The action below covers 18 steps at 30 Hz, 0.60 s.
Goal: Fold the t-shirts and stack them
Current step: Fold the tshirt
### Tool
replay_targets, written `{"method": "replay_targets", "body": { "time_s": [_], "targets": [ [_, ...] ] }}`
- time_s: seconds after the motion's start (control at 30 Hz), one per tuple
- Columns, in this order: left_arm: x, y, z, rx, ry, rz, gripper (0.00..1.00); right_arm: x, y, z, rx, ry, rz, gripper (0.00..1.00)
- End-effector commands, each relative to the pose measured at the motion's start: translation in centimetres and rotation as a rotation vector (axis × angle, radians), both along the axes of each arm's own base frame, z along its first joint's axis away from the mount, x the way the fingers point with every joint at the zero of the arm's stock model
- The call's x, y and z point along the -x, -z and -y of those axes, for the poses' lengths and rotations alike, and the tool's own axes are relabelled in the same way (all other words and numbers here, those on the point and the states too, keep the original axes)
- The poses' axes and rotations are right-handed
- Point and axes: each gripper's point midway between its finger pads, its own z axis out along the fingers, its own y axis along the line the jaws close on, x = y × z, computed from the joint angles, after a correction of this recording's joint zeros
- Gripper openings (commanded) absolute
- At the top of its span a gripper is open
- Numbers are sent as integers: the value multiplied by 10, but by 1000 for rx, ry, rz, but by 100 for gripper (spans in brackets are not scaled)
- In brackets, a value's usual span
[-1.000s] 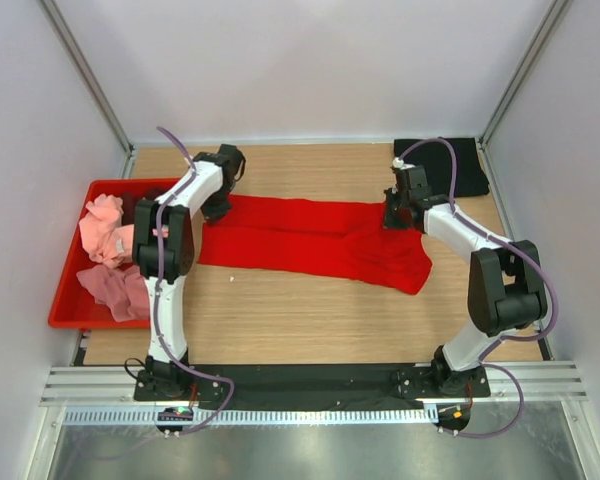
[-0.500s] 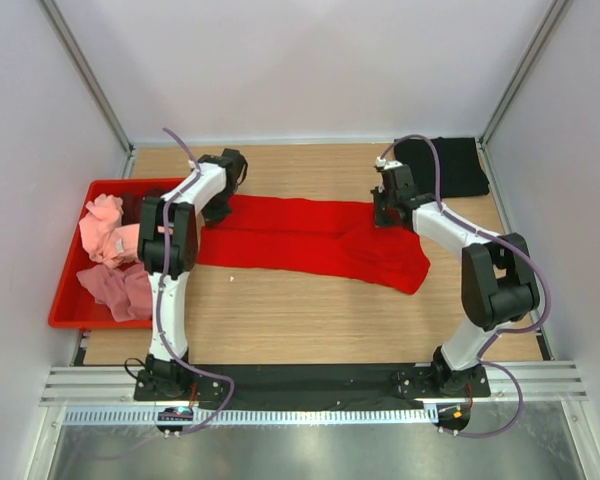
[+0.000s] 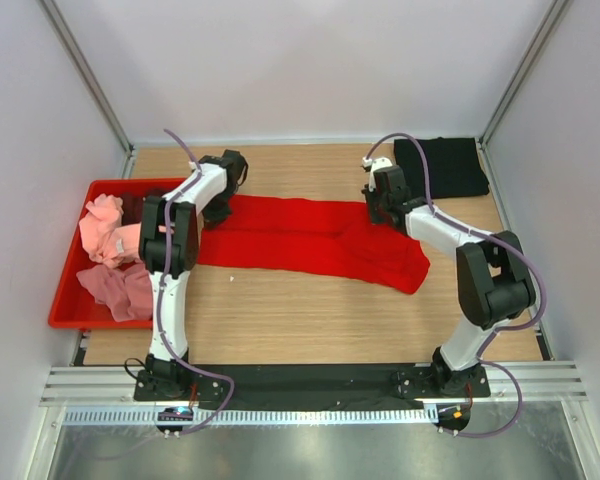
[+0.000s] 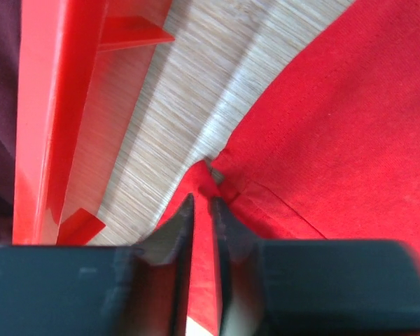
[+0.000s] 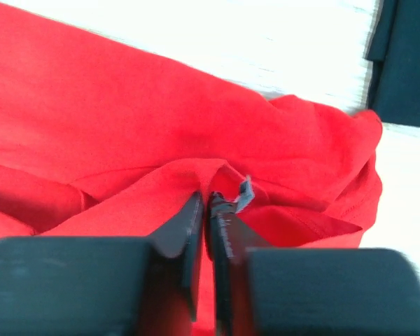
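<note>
Right gripper point(image 5: 204, 199) shifted left along far edge of red t-shirt point(image 3: 300, 240) since a second ago; left arm unmoved. We note wooden table point(image 3: 310, 310), red t-shirt stretched across its middle. Red crate point(image 3: 120, 185) at left holds pink t-shirts point(image 3: 105, 230). Black t-shirt point(image 3: 445, 165) lies in far right corner. Both grippers pinch red cloth: left gripper point(image 4: 201, 199) at end beside crate, right at far-edge fold.

Bright red t-shirt point(image 3: 310, 240), a long band across the middle; black t-shirt point(image 3: 442, 166) flat far right; pink t-shirts point(image 3: 105, 235) bunched left.
</note>
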Motion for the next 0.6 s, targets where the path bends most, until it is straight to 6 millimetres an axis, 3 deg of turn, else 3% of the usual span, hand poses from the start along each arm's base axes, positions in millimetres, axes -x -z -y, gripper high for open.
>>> {"method": "replay_targets", "body": {
  "time_s": [0.0,0.13,0.2,0.23,0.3,0.33,0.4,0.43,0.47,0.57],
  "targets": [
    [-5,-16,-7,-44,-9,32,19,-12,-10,-7,25,-53,77,18],
    [-7,-35,0,-4,0,75,32,-11,-36,-12,-36,-11,83,48],
    [-10,-57,10,36,31,120,36,-5,-54,-14,-146,51,31,52],
    [-14,-64,18,66,62,152,38,-6,-58,-3,-201,89,2,55],
    [-18,-79,44,137,149,199,41,4,-58,4,-303,132,-100,56],
    [-20,-91,65,234,213,242,43,8,-56,5,-360,124,-143,57],
    [-17,-103,115,401,354,283,45,12,-47,33,-402,195,-194,57],
    [-20,-119,149,534,443,342,46,14,-46,38,-422,208,-205,57],
    [-10,-117,177,597,513,336,47,16,-39,50,-435,240,-220,57],
    [-2,-125,238,772,670,359,47,15,-33,58,-464,254,-229,55]
  ]
}}
